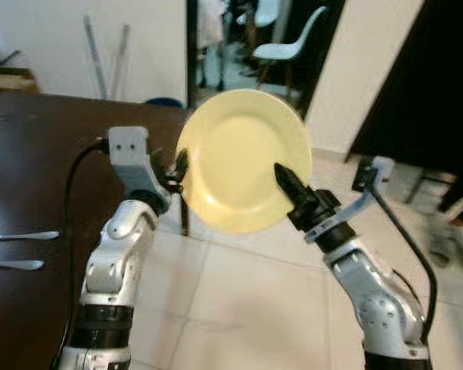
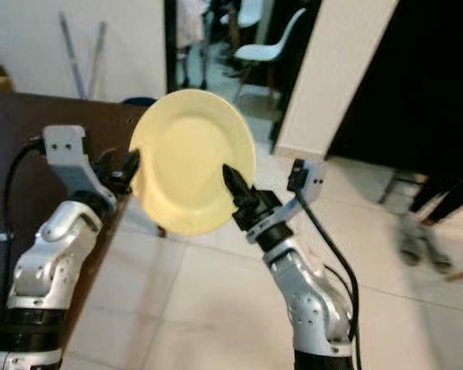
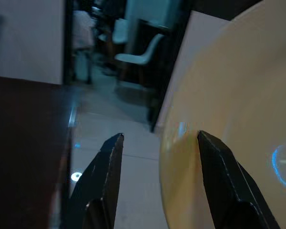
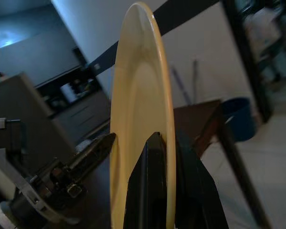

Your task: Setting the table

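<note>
**Plate held on edge beside the table, one gripper clamped on it**

Surface and room. We see a dark brown table (image 1: 31,193) to the left of both grippers; its corner lies just behind the left gripper (image 1: 179,171). Below and between the two arms the floor (image 1: 239,308) is pale, glossy tile. Beyond the grippers a white wall (image 1: 54,38) runs behind the table, and a doorway (image 1: 247,46) opens into a further room. To the right of the right gripper (image 1: 287,183) stands a cream pillar (image 1: 363,69) with a dark area beside it.

Task item. One yellow plate (image 1: 243,158) is held upright in the air between the two grippers, its face towards the head camera, off the table and beyond its edge.

Gripper state. The right gripper is clamped on the plate's lower right rim; in the right wrist view one black finger lies on each face of the plate (image 4: 140,124). The left gripper sits at the plate's left rim with its fingers (image 3: 102,183) spread apart, one of them against the plate's face.

Count. We count one plate, two pieces of cutlery (image 1: 19,250) lying on the table well left of the left gripper, and two white chairs (image 1: 289,46) seen through the doorway.
</note>
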`<state>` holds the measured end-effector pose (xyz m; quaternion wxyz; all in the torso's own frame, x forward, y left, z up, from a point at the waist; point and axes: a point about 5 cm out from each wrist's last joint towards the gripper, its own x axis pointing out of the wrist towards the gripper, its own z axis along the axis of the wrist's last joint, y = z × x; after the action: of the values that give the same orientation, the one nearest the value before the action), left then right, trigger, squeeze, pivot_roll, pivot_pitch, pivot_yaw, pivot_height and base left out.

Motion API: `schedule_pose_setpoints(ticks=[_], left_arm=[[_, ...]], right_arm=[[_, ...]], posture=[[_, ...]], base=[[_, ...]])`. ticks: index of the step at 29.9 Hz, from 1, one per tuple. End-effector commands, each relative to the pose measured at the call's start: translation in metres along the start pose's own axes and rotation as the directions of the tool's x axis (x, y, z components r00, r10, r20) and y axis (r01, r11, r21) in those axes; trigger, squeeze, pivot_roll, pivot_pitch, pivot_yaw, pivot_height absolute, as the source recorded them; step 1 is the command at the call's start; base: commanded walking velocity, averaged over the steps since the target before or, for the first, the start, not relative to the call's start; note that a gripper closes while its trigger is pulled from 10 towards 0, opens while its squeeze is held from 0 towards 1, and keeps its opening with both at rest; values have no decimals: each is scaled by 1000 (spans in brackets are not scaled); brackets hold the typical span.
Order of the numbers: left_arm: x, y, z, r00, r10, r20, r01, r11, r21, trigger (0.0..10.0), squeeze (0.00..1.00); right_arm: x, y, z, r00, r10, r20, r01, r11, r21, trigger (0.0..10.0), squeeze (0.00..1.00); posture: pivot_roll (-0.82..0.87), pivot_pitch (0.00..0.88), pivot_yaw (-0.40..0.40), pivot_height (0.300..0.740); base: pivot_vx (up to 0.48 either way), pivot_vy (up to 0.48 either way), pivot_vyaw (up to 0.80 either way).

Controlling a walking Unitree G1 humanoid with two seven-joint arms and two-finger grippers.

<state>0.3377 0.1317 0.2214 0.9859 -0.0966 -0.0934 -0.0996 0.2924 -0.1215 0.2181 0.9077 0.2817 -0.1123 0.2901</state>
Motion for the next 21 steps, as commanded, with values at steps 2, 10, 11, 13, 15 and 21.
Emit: schedule_pose_setpoints(ticks=[2, 10, 11, 13, 15, 21], left_arm=[[-1, 1, -4, 1000, 10, -15, -10, 1000, -2, 10000, 0], [0, -2, -6, 1000, 6, -19, -6, 1000, -11, 10000, 0], [0, -2, -6, 1000, 4, -21, -5, 1000, -10, 10000, 0], [0, -1, -7, 1000, 4, -22, -4, 1000, -10, 10000, 0], [1, -1, -6, 1000, 3, -22, -4, 1000, -10, 10000, 0], [2, 0, -4, 1000, 8, -18, -8, 1000, -5, 10000, 0]], right_arm=[[-1, 1, -1, 1000, 9, -3, -9, 1000, 6, 10000, 0], [-3, 1, -2, 1000, 3, -7, -3, 1000, 1, 10000, 0], [-3, 1, -2, 1000, 2, -6, -2, 1000, 2, 10000, 0], [-3, 1, -2, 1000, 2, -4, -2, 1000, 2, 10000, 0], [-3, 2, -2, 1000, 3, -3, -3, 1000, 2, 10000, 0], [-3, 1, -2, 1000, 2, -3, -2, 1000, 2, 10000, 0]], posture=[[-80, 0, 15, 740], [-95, 0, 20, 740], [-95, 0, 20, 740], [-98, 0, 24, 740], [-98, 0, 25, 740], [-85, 0, 19, 740]], base=[[0, 0, -800], [0, 0, -800], [0, 0, -800], [0, 0, -800], [0, 0, -800], [0, 0, -800]])
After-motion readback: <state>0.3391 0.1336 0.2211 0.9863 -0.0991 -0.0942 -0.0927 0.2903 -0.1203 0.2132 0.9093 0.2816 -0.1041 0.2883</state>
